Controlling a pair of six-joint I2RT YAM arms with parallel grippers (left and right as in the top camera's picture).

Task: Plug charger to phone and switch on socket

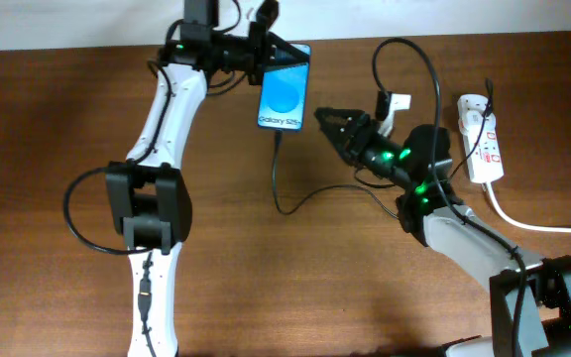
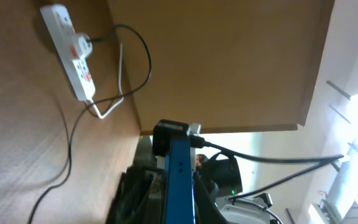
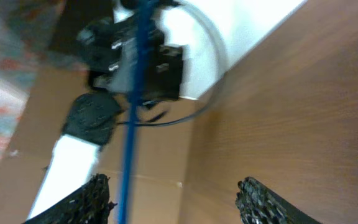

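Observation:
The phone (image 1: pixel 285 91) has a blue screen and sits at the table's far middle, held on edge by my left gripper (image 1: pixel 256 52), which is shut on its top end. The left wrist view shows it edge-on (image 2: pixel 179 180) between the fingers (image 2: pixel 179 202). The charger (image 1: pixel 280 178), a thin black cable, runs from the phone's bottom edge down, then right and up in a loop to the socket (image 1: pixel 482 139), a white strip at the right. My right gripper (image 1: pixel 327 123) is open and empty, just right of the phone's lower end. The right wrist view has the phone's blue edge (image 3: pixel 131 130) between the open fingers (image 3: pixel 179 199).
The socket's thick white cord (image 1: pixel 528 223) trails off to the right edge. The socket (image 2: pixel 73 53) and the cable (image 2: pixel 70 149) also show in the left wrist view. The table's far edge lies just behind the phone.

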